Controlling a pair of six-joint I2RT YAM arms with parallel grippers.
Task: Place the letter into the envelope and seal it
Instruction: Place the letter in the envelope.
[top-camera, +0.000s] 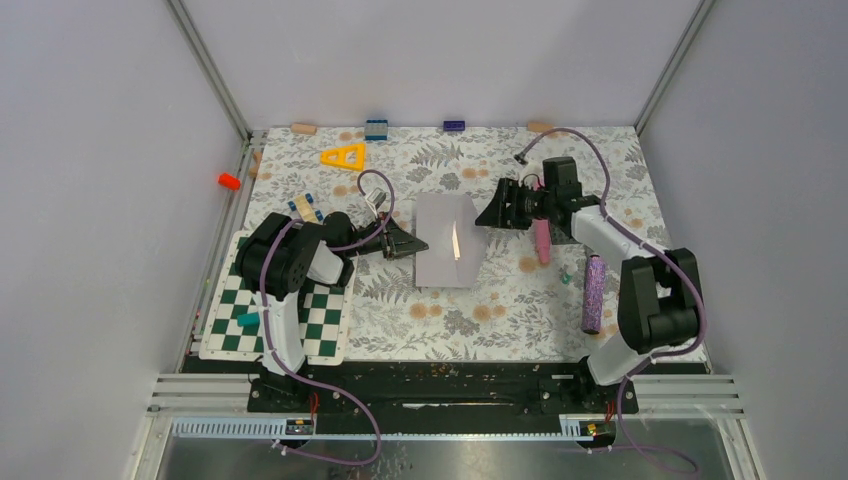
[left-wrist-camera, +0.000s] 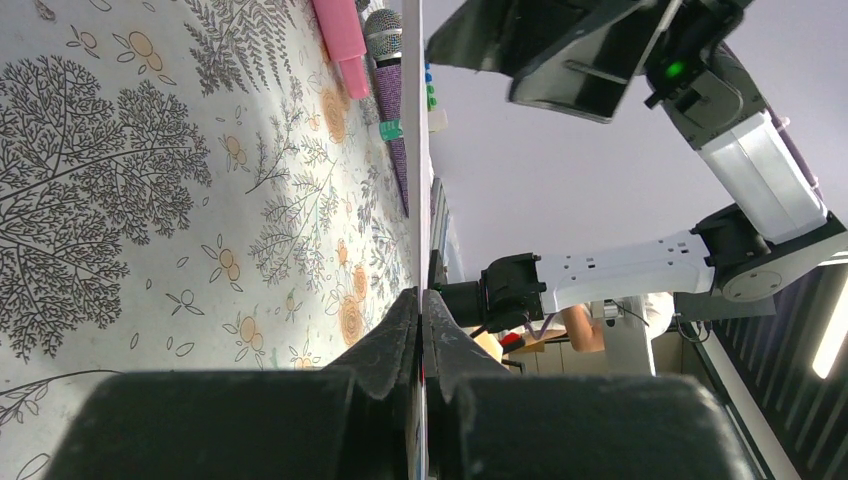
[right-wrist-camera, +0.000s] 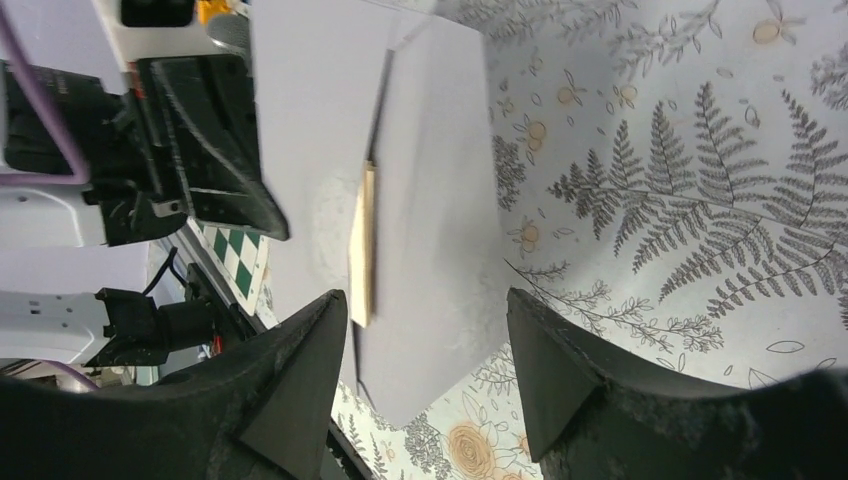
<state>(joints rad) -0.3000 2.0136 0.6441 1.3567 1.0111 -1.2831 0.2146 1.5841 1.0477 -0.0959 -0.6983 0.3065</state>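
Above the floral surface (top-camera: 520, 320) the grey envelope (top-camera: 440, 255) is held up, the tan letter (top-camera: 456, 240) showing as a sliver inside it. The left tool (top-camera: 408, 243) is pinching its left edge; the right tool (top-camera: 497, 212) is hovering beside it, spread wide.

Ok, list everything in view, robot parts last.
envelope: one, grey, above the centre of the mat
letter: one, tan, only a strip showing at the envelope's opening
triangle: one, yellow, far left
blue brick: one, blue, far edge
purple brick: one, purple, far edge
pink stick: one, pink, right of the envelope
glitter cylinder: one, purple, near right
chessboard: one, green and white, near left
orange peg: one, orange, off the mat, left
mat: one, floral, covers the table
left pincer: black, shut on the envelope's left edge
right pincer: black, open, at the envelope's right edge
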